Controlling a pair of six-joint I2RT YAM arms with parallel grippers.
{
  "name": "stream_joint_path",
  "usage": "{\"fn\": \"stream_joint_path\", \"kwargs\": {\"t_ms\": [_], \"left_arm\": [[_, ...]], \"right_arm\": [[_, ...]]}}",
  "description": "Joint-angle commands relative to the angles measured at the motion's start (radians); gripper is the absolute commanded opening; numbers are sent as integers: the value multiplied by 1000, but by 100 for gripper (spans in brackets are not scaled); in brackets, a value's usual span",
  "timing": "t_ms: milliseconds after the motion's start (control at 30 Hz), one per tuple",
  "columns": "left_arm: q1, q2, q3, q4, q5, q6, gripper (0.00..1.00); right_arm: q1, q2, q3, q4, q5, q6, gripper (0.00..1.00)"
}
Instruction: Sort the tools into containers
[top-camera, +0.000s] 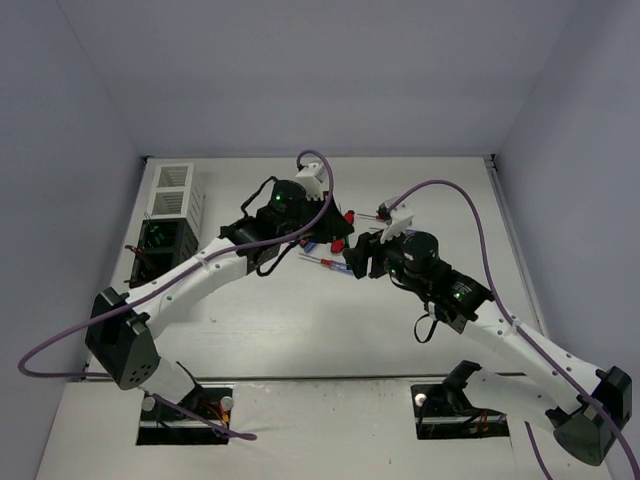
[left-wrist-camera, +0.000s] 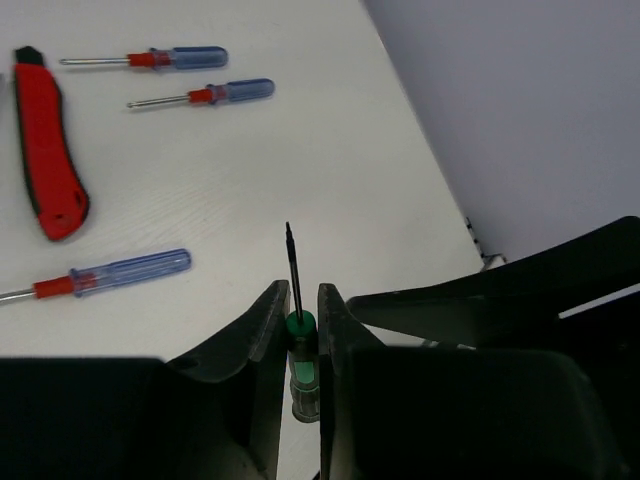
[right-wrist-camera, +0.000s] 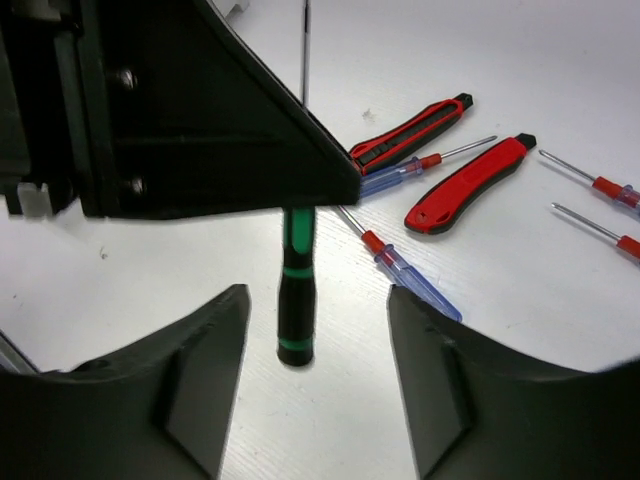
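A black and green screwdriver (left-wrist-camera: 300, 345) is pinched by its handle in my left gripper (left-wrist-camera: 303, 297), thin shaft pointing away, lifted above the table. In the right wrist view the same screwdriver (right-wrist-camera: 296, 300) hangs from the left gripper's dark body (right-wrist-camera: 200, 120) between the spread fingers of my right gripper (right-wrist-camera: 317, 300), which is open and does not touch it. From above, both grippers meet mid-table, left gripper (top-camera: 335, 235) and right gripper (top-camera: 358, 258). White containers (top-camera: 172, 190) and black containers (top-camera: 160, 245) stand at the far left.
Blue and red screwdrivers (left-wrist-camera: 180, 58) (left-wrist-camera: 215, 92) (left-wrist-camera: 120, 272) and a red utility knife (left-wrist-camera: 45, 140) lie on the table below. Two red knives (right-wrist-camera: 465, 185) (right-wrist-camera: 410, 135) and another blue screwdriver (right-wrist-camera: 410, 275) lie beyond the right gripper. Grey walls enclose the table.
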Motion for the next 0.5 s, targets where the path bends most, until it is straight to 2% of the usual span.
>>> {"fn": "stream_joint_path", "kwargs": {"t_ms": [0,100,233,367,400,467], "left_arm": [[128,-136,69,-117,-121,126,0],[335,-210,53,-178,-174,189,0],[526,-282,41,-226,-312,306,0],[736,-290,3,-203,-399,376,0],[748,-286,1,-193,-405,380,0],[842,-271,-51,-134,-423,388,0]], "right_arm": [[1,-22,45,84,11,20,63],[1,-36,28,69,56,23,66],[1,-36,-5,58,61,30,67],[1,-26,-35,57,59,42,67],[1,-25,-40,57,60,45,67],[1,-22,-52,57,54,52,67]]}}
